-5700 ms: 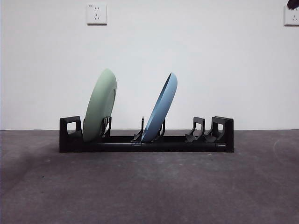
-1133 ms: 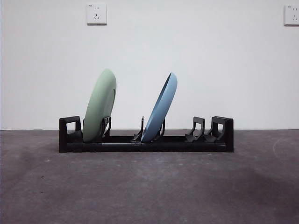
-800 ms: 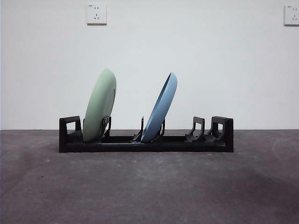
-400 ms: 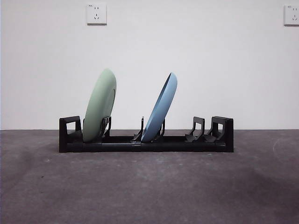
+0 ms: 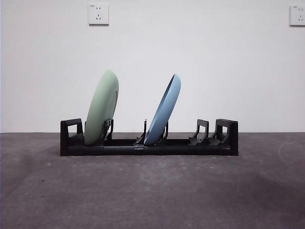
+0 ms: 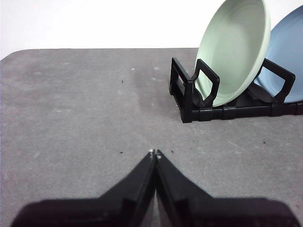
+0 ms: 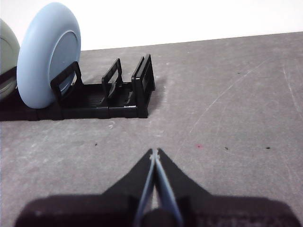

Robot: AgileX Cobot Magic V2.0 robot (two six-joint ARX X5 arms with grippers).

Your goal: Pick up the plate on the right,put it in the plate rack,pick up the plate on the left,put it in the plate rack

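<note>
Front view shows the black plate rack (image 5: 149, 140) lying crosswise on the grey table (image 5: 152, 191), with a green plate (image 5: 101, 108) and a blue plate (image 5: 163, 110) both standing in it. From the rack's middle, the green plate sits toward 9 o'clock, in the dividers next to the blocky end, and leans with its top toward 1 o'clock. The blue plate stands in the central dividers and leans the same way. The dividers toward 3 o'clock hold nothing. Two wall sockets (image 5: 98, 14) sit high on the white wall, at about 11 and 2 o'clock. Neither arm appears in this view.

Left wrist view has the left gripper (image 6: 155, 153) hovering over bare table, jaws pressed together tip to tip and holding nothing, well apart from the rack's green-plate end (image 6: 189, 94). The green plate (image 6: 232, 49) shows its hollow face here, with the blue one (image 6: 286, 52) behind it.

Right wrist view has the right gripper (image 7: 154, 152) likewise closed on nothing above the table, well apart from the rack's vacant end (image 7: 142, 87), with the blue plate (image 7: 47, 54) showing its underside.
</note>
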